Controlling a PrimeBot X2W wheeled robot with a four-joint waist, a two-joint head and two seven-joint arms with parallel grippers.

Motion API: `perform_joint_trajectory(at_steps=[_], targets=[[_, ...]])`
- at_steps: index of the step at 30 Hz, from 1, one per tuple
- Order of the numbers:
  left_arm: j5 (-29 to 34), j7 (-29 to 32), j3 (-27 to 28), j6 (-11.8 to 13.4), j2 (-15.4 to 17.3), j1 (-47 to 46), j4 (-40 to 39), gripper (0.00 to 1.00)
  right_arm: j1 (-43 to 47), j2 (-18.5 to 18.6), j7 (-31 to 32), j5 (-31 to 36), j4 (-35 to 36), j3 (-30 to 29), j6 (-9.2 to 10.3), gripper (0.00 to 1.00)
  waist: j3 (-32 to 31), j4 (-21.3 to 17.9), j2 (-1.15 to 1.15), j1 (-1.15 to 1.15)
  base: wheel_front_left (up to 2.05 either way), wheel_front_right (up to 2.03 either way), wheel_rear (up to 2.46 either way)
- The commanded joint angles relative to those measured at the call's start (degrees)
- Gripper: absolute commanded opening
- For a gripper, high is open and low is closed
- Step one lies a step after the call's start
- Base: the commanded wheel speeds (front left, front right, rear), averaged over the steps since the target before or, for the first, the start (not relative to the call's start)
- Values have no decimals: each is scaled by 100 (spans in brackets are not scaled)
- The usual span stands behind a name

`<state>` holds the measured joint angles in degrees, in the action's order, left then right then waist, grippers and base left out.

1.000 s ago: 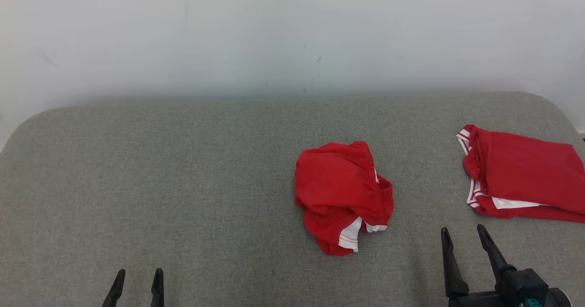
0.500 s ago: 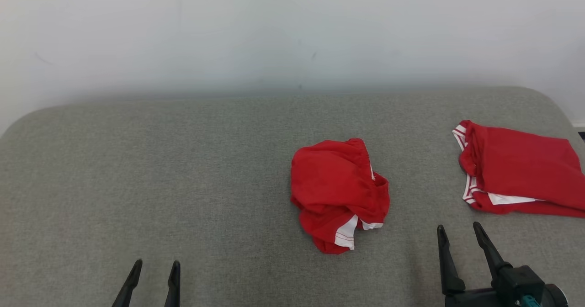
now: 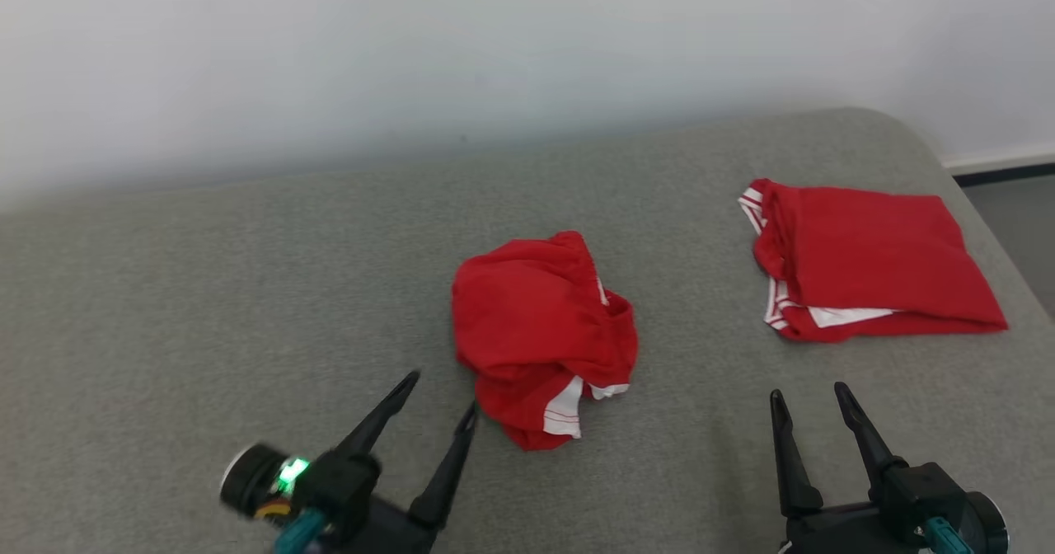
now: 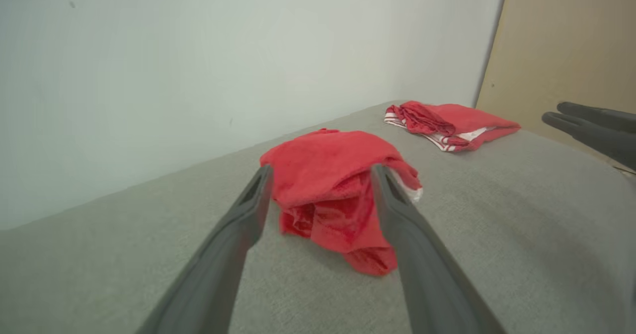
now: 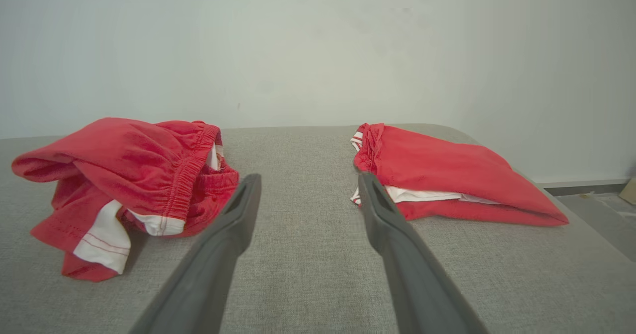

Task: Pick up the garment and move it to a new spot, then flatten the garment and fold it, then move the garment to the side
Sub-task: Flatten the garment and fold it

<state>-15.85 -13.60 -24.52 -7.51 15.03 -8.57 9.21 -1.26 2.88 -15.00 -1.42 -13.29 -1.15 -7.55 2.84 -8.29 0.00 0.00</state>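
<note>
- Head view: the left gripper (image 3: 442,393) has its two dark fingers spread apart and holds nothing. Its nearer fingertip sits just beside the lower left edge of the crumpled red garment (image 3: 540,331), and I cannot tell whether it touches the cloth. The right gripper (image 3: 808,391) is also spread and empty, well apart from the garment on its right. The garment lies in a heap mid-way across the grey cushion (image 3: 206,290), with a folded red garment (image 3: 865,253) further to its right.
- Left wrist view: the left gripper (image 4: 322,169) frames the crumpled red garment (image 4: 318,195) between its parted fingers, the cloth lying beyond the tips. The right gripper (image 4: 554,112) shows to the garment's far right.
- Right wrist view: the right gripper (image 5: 309,176) is spread over bare cushion, with the crumpled red garment (image 5: 124,160) to its left.
- Compared with a second ago: the camera has shifted. The left gripper, then well apart from the garment, has come close beside it. The heap keeps its shape.
</note>
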Motion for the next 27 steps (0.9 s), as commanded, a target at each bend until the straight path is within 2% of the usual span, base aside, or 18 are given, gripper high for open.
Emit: perform_joint_trajectory(at_steps=[1, 9, 18, 19, 20, 21, 27], targets=[[11, 93, -278, 6, 44, -472, 172, 100, -110, 1, -23, -50, 27, 35, 15, 100, 201, -373, 0, 0, 0, 0, 0], [23, 567, -1162, 7, 26, -1702, 1115, 100, -151, 0, -22, -130, 14, 100, 15, 100, 389, -933, 0, 0, 0, 0, 0], [338, 712, -1362, 180, -82, -2336, 2098, 100, -213, -1, -22, -194, 27, 146, 15, 100, 472, -1245, 0, 0, 0, 0, 0], [323, 672, -1337, 213, -105, -2376, 2154, 78, -214, 0, -22, -201, 31, 150, 15, 100, 477, -1253, 0, 0, 0, 0, 0], [304, 594, -1309, 233, -136, -2409, 2183, 3, -211, -1, -22, -205, 38, 149, 15, 100, 481, -1255, 0, 0, 0, 0, 0], [220, 499, -1262, 248, -201, -2436, 2201, 0, -205, 0, -23, -211, 46, 137, 15, 100, 484, -1249, 0, 0, 0, 0, 0], [60, 320, -1199, 218, -441, -2767, 2328, 0, -206, 0, -23, -210, 51, 140, 15, 100, 462, -1139, 0, 0, 0, 0, 0]])
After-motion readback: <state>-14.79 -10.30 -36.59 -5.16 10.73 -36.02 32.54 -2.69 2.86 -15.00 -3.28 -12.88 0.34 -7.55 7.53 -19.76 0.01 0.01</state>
